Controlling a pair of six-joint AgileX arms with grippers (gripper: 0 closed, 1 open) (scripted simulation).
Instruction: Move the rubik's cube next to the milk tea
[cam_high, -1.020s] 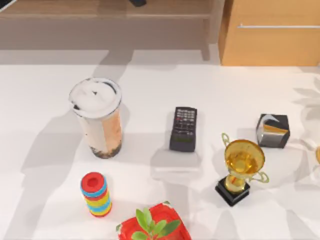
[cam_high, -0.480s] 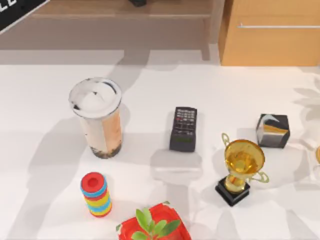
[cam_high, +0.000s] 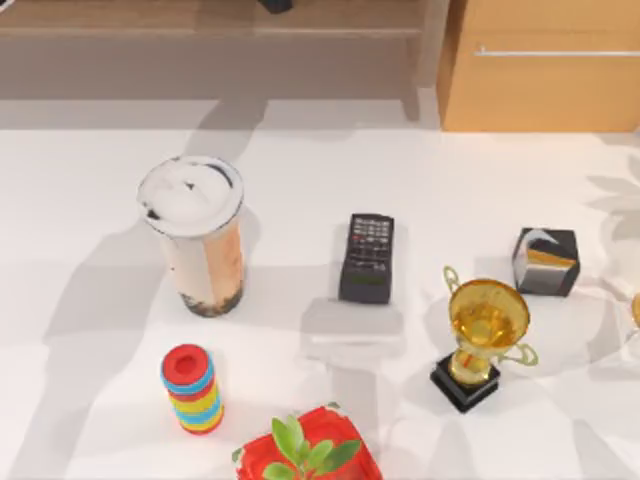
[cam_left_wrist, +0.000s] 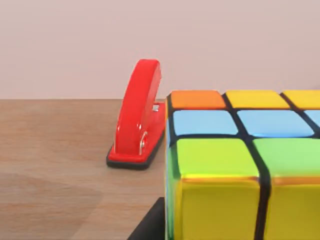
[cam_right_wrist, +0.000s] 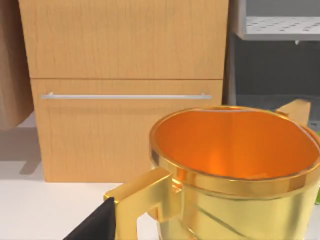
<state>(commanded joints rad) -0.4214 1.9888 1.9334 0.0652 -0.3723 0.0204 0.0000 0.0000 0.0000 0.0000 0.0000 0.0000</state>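
rubik's cube (cam_left_wrist: 240, 175) close in left wrist view, red stapler (cam_left_wrist: 137, 117) beyond on wood | milk tea (cam_high: 197, 235) upright, worktop (cam_high: 90, 220) left | gold trophy (cam_right_wrist: 235, 170) close in right wrist view | gripper states: cannot tell | white worktop, wooden cabinet (cam_high: 540, 65) behind

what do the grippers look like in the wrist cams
Of the left gripper, a plain matte black wedge shows beside the rubik's cube. Of the right gripper, a similar black wedge shows beside the gold trophy. No cables or markings are visible.
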